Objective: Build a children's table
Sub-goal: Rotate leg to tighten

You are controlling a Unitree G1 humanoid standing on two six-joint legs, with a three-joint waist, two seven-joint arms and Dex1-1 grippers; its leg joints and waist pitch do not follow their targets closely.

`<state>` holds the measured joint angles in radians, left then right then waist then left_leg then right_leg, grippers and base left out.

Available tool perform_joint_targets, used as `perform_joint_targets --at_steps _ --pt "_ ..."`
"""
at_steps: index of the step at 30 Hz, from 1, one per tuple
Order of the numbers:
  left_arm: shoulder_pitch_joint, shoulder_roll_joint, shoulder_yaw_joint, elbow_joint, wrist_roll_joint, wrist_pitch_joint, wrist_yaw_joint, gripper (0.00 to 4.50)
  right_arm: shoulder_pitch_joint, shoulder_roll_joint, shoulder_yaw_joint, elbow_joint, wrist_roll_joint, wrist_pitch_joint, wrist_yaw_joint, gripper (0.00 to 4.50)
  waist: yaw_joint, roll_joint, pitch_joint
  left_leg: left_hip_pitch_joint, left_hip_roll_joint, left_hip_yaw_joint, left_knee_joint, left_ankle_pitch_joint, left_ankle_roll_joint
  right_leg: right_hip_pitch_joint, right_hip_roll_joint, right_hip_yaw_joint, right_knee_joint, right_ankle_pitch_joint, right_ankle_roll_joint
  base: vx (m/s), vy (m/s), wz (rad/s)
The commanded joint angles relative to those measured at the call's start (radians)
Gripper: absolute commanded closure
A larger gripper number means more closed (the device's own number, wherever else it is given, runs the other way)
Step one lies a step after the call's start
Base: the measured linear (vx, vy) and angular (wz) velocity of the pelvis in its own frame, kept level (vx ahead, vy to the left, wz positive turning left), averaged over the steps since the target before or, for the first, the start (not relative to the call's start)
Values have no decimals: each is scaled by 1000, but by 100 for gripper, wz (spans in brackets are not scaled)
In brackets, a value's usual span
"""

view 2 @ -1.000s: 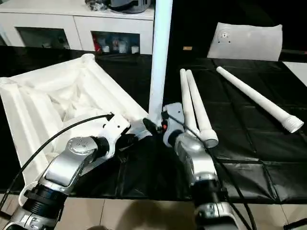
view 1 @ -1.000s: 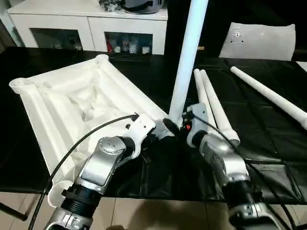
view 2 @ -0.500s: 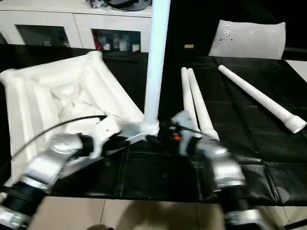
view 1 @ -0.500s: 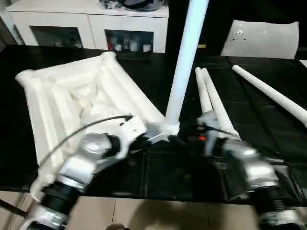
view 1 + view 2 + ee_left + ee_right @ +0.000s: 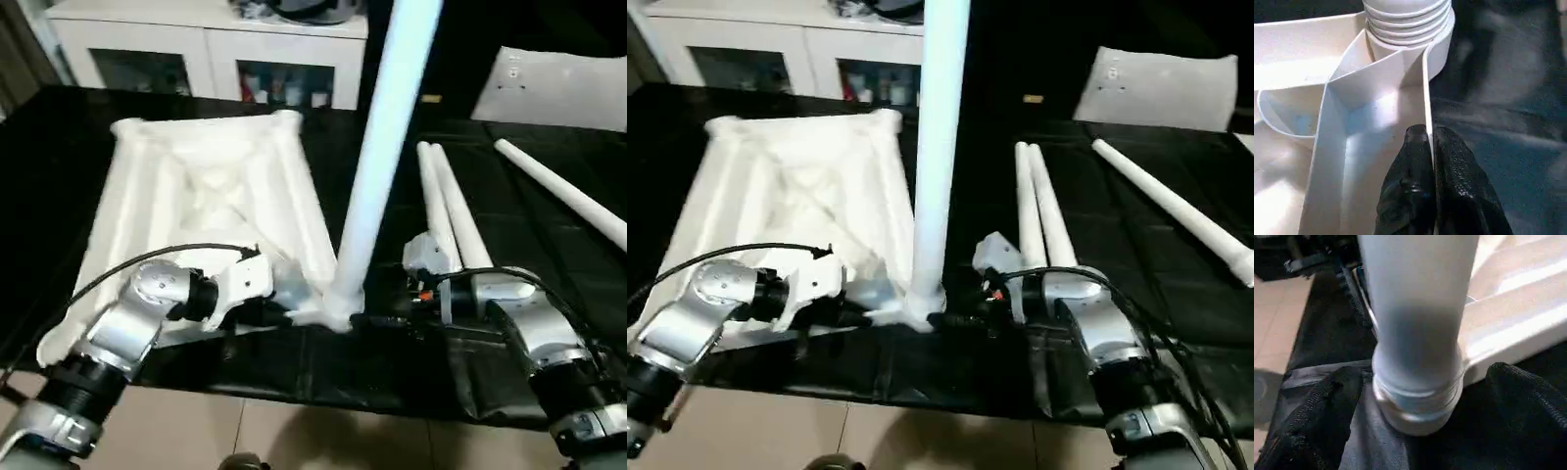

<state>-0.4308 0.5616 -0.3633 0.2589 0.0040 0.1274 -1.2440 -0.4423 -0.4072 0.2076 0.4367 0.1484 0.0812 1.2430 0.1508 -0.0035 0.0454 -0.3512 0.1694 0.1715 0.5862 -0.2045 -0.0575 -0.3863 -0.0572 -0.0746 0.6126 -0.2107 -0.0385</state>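
While the children's table (image 5: 211, 211) is lying upside down on the black-covered counter (image 5: 549, 245), one leg (image 5: 377, 166) is standing upright in the corner socket nearest the robot. Two loose legs (image 5: 446, 220) are lying side by side just beside that corner, and a fourth leg (image 5: 563, 196) is resting well apart, toward the right. In the head views the left gripper (image 5: 294, 315) is being seen at the table's near edge, but its grip is being hidden there; the left wrist view is showing the jaws pinched shut on a thin rib (image 5: 1426, 98) of the ribbed underside, just below the threaded base of the leg. The right gripper (image 5: 1415, 396) is being shown by its wrist view with its jaws spread wide, one black finger (image 5: 1317, 416) on either side of the leg's base, apart from it. A white cabinet (image 5: 211, 54) is standing behind the counter.
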Motion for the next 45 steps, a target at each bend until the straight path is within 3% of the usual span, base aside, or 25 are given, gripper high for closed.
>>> perform_joint_targets --at_steps 1,8,19,25,29,32,34,36,38,39,40,41,42,43,45 --pt "-8 11 -60 11 29 -36 -56 450 -20 -6 18 7 -7 -16 24 7 -3 5 -56 6 73 -21 -65 -107 65 46 -102 60 -61 -79 -215 0 0 0" --pt "-26 11 -74 50 40 -86 -81 450 -29 19 52 29 -1 -37 74 60 -2 0 -55 5 73 -22 -67 -124 59 47 -105 61 -64 -131 -199 0 0 0" --pt "-28 4 -84 63 40 -103 -88 450 -49 56 62 75 3 -50 86 163 4 -1 -57 5 74 -21 -66 -106 60 45 -105 61 -60 -115 -200 0 0 0" --pt "-23 6 -82 63 41 -96 -83 450 -41 63 60 78 11 -32 97 177 5 -1 -58 6 73 -21 -65 -103 57 45 -104 61 -59 -112 -197 0 0 0" --pt "-2 -13 -63 42 31 -34 -36 450 -7 84 45 42 43 25 71 178 6 3 -57 5 75 -22 -66 -109 56 45 -105 60 -60 -105 -204 0 0 0" --pt "20 -85 -12 3 -2 82 87 450 29 148 24 5 48 81 -60 178 3 5 -53 7 75 -21 -69 -138 42 45 -105 62 -65 -152 -197 0 0 0" --pt "26 -136 18 -21 -15 154 168 450 45 193 20 -2 33 104 -151 178 -4 4 -44 11 73 -27 -80 -219 12 44 -112 62 -85 -315 -169 0 0 0" --pt "28 -186 43 -40 -21 216 245 450 52 239 14 4 19 130 -239 178 -15 3 -40 14 73 -29 -84 -250 -8 39 -112 64 -94 -397 -145 0 0 0" --pt "29 -242 68 -62 -22 282 329 450 54 295 -2 12 15 165 -326 178 -24 4 -38 13 68 -33 -87 -272 -15 42 -113 63 -99 -456 -121 0 0 0" --pt "28 -277 81 -74 -17 315 377 450 52 326 -12 17 14 178 -370 178 -28 3 -35 17 66 -34 -88 -298 -11 37 -111 60 -110 -509 -99 0 0 0" --pt "28 -290 86 -79 -15 327 394 450 50 336 -16 19 13 182 -386 178 -32 2 -36 22 68 -33 -86 -306 -13 35 -114 62 -111 -518 -96 0 0 0" --pt "18 -375 112 -96 10 381 515 450 26 404 -49 49 13 214 -504 178 -42 0 -37 20 67 -34 -87 -297 -12 34 -111 65 -111 -508 -98 0 0 0" --pt "17 -383 114 -97 12 385 526 450 23 410 -53 52 13 217 -515 178 -43 0 -37 20 66 -35 -87 -291 -12 33 -111 63 -113 -504 -98 0 0 0" --pt "11 -412 122 -96 22 395 567 450 9 433 -71 69 17 226 -560 178 -44 -2 -41 17 64 -35 -86 -263 -6 39 -110 63 -108 -474 -99 0 0 0" --pt "1 -456 132 -100 36 414 629 450 -6 464 -93 83 27 242 -607 178 -45 3 -43 14 66 -31 -84 -224 9 37 -106 67 -103 -384 -114 0 0 0"
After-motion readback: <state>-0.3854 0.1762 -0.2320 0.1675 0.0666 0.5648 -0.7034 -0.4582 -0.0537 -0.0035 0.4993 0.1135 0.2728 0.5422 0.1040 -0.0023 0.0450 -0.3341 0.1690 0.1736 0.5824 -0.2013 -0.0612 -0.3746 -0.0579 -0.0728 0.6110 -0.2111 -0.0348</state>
